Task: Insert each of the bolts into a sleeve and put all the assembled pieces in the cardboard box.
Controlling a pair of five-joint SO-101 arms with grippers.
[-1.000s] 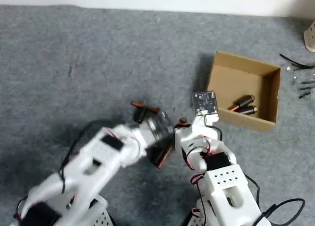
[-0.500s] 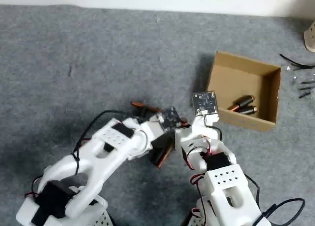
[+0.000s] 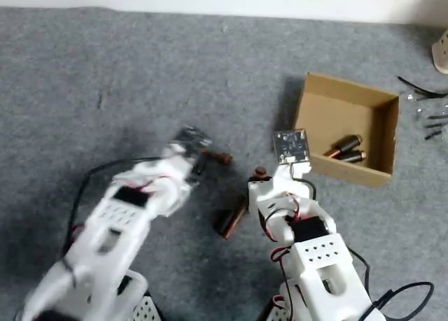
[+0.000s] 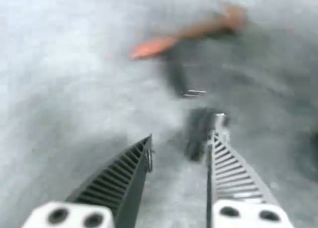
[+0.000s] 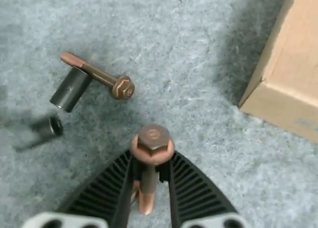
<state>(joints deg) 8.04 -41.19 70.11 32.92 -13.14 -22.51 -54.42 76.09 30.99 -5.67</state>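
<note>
Two sleeved bolts (image 3: 343, 145) in cardboard box (image 3: 346, 168)

light: bright, diffuse | shadows: soft | darkest: beside cardboard box (image 3: 343, 168)

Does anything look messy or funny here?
A little. One loose bolt lies on the grey mat with an empty dark sleeve askew beside it, not joined. The right end effector grips another bare bolt. Two finished pieces sit tidily in the cardboard box.
</note>
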